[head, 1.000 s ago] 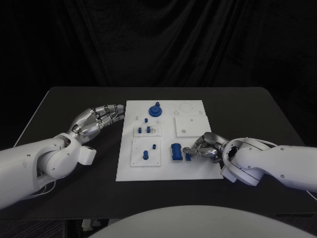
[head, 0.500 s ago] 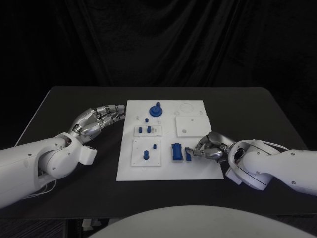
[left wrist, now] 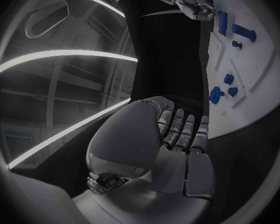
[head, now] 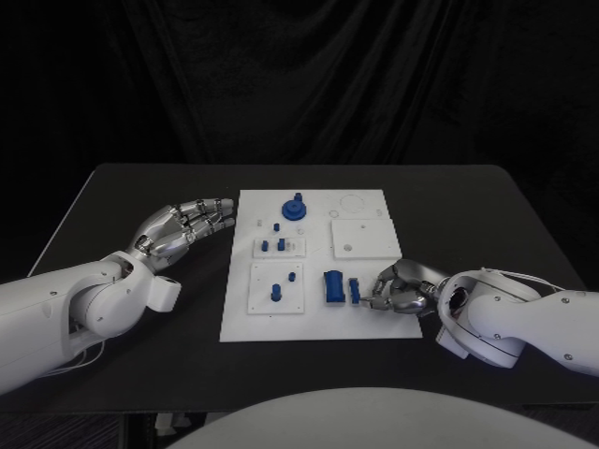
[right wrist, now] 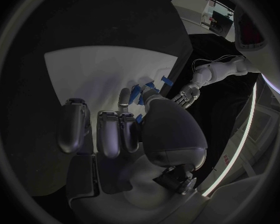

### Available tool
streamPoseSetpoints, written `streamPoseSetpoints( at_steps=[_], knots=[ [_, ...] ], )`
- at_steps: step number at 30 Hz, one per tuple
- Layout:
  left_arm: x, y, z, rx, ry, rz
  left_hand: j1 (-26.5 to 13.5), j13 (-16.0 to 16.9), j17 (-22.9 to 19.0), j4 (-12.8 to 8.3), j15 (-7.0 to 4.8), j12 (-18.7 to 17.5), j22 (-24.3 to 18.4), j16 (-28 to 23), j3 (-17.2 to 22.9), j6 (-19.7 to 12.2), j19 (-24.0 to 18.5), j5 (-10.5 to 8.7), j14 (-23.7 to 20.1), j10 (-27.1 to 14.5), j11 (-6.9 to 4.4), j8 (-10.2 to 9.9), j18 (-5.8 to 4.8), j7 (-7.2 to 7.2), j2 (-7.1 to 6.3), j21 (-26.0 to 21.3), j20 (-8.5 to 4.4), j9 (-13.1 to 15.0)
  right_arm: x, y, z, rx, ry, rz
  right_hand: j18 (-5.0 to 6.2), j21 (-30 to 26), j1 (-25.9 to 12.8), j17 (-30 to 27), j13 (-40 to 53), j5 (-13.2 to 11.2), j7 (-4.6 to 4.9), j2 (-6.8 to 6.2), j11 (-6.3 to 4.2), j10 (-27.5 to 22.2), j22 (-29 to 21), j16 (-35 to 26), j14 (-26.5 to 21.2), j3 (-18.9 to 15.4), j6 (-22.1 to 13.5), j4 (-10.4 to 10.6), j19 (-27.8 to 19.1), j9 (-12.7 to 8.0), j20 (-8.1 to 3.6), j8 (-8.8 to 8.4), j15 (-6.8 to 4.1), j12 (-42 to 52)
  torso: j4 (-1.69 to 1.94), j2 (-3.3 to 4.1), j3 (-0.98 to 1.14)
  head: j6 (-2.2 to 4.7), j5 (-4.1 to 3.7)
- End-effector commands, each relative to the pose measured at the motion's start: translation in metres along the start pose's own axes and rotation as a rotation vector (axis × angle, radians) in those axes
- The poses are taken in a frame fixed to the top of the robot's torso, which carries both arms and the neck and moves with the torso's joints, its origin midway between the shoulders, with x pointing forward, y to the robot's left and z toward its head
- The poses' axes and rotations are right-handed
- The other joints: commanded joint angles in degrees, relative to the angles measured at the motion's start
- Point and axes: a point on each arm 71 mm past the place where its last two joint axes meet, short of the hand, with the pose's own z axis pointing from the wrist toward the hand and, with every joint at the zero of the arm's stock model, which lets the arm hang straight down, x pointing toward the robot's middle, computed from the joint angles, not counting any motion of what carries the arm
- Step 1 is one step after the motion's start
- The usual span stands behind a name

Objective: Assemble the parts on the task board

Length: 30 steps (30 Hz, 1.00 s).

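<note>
The white task board (head: 367,323) lies in the middle of the table. A tall blue block (head: 332,285) stands on its near half, with a small blue part (head: 357,292) just to its right. My right hand (head: 400,288) reaches in from the board's right edge and holds its fingertips just to the right of that small part (right wrist: 139,93). From the left wrist view, the right hand (left wrist: 197,7) sits against the blue block (left wrist: 222,20). My left hand (head: 186,225) is held above the table left of the board, fingers apart and holding nothing. The left hand (left wrist: 177,139) is beside the board's edge (left wrist: 239,119).
A round blue knob (head: 294,207) stands at the board's far edge. Small blue pegs (head: 274,245) sit in a middle-left plate, and two more blue parts (head: 278,290) in the near-left plate. A blank white plate (head: 357,236) lies right of centre. Black table (head: 489,215) surrounds the board.
The right arm has drawn back toward the table's near right and its fingers have come off the small blue part. The left hand has not moved.
</note>
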Motion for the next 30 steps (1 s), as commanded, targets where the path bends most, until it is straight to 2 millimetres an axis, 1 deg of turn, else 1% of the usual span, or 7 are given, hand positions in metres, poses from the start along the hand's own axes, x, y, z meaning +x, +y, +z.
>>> streamPoseSetpoints(
  at_steps=[1,6,11,16,19,21,30],
  knots=[
    [0.0013,-0.0001,0.0002,0.010,0.008,-0.013,-0.19,-0.10,0.08,0.01,0.19,0.18,0.02,0.35,0.33,0.18,0.31,0.18,0.07,0.21,0.13,0.26,-0.52,3.39,0.47,-0.14,0.16,0.08,0.0053,-0.0030,-0.0002,0.031,0.061,-0.039,0.39,-0.04,0.41,5.32,15.09,-0.62,-0.21,0.13,-0.61,6.06,10.33,0.01,4.34,-0.52,-0.57,0.29,2.21,1.16,-0.49,1.79,-0.53,0.16,0.02,-0.13,-0.09,0.00,-0.03],
    [0.0009,0.0001,0.0000,0.009,0.007,-0.013,-0.22,-0.11,0.09,-0.01,0.24,0.17,-0.03,0.39,0.39,0.18,0.31,0.18,0.08,0.20,0.18,0.29,-0.54,3.41,0.46,-0.15,0.17,0.09,0.0053,-0.0042,0.0011,0.038,0.066,-0.041,0.40,-0.09,0.39,5.36,15.09,-0.89,-0.28,0.17,-0.67,6.06,10.32,0.02,4.35,-0.63,-0.71,0.38,2.20,1.41,-0.54,2.21,-0.58,0.16,0.10,-0.11,-0.10,0.00,0.01],
    [0.0010,0.0003,0.0000,0.008,0.009,-0.013,-0.22,-0.11,0.09,-0.01,0.24,0.17,-0.03,0.39,0.39,0.18,0.31,0.18,0.08,0.20,0.18,0.29,-0.54,3.41,0.46,-0.15,0.17,0.09,0.0045,-0.0050,0.0026,0.041,0.059,-0.040,0.40,-0.13,0.24,5.33,15.09,-1.62,-0.45,0.53,-0.83,6.06,10.31,0.01,4.35,-0.81,-0.86,0.78,2.21,1.97,-0.67,3.21,-0.72,0.16,0.20,0.03,-0.08,0.00,-0.14],
    [0.0010,0.0005,0.0000,0.007,0.009,-0.014,-0.22,-0.11,0.09,-0.01,0.24,0.17,-0.03,0.39,0.39,0.18,0.31,0.18,0.08,0.20,0.18,0.29,-0.54,3.41,0.46,-0.15,0.17,0.09,0.0039,-0.0046,0.0034,0.036,0.050,-0.032,0.40,-0.21,-0.71,5.31,15.09,-4.80,-0.63,1.04,-1.00,6.06,10.31,0.01,4.35,-1.65,-1.25,2.25,2.23,2.55,-0.84,4.48,-0.88,0.16,0.22,0.11,-0.07,0.00,-0.18],
    [0.0009,0.0007,-0.0002,0.006,0.009,-0.014,-0.22,-0.11,0.09,-0.01,0.24,0.17,-0.03,0.39,0.39,0.18,0.31,0.18,0.08,0.20,0.18,0.29,-0.54,3.41,0.46,-0.15,0.17,0.09,0.0035,-0.0041,0.0034,0.032,0.043,-0.026,0.39,-0.20,-1.36,5.39,15.09,-8.61,-0.73,1.50,-1.09,6.06,10.32,0.03,4.37,-2.50,-1.46,3.07,2.25,2.73,-0.93,5.18,-0.96,0.16,0.20,0.12,-0.06,0.00,-0.18],
    [0.0010,0.0008,-0.0001,0.006,0.009,-0.014,-0.24,-0.13,0.09,-0.02,0.29,0.15,-0.10,0.43,0.44,0.19,0.29,0.19,0.08,0.19,0.23,0.32,-0.56,3.44,0.44,-0.16,0.17,0.09,0.0033,-0.0041,0.0033,0.032,0.040,-0.023,0.39,-0.18,-1.84,5.43,15.09,-10.11,-0.79,1.75,-1.13,6.06,10.33,0.04,4.38,-2.99,-1.47,3.20,2.27,2.76,-0.96,5.45,-1.00,0.16,0.18,0.10,-0.07,0.00,-0.17],
    [0.0014,0.0010,-0.0002,0.006,0.010,-0.015,-0.25,-0.14,0.09,-0.03,0.31,0.13,-0.20,0.45,0.46,0.18,0.24,0.19,0.08,0.18,0.26,0.32,-0.57,3.45,0.43,-0.18,0.17,0.09,0.0032,-0.0038,0.0039,0.037,0.035,-0.018,0.35,0.01,-2.19,5.73,15.09,-11.06,-1.01,2.52,-1.31,6.06,10.40,0.13,4.44,-3.44,-0.98,3.18,2.35,3.01,-1.05,6.24,-1.11,0.16,0.12,0.05,-0.04,0.00,0.02]
  ],
)
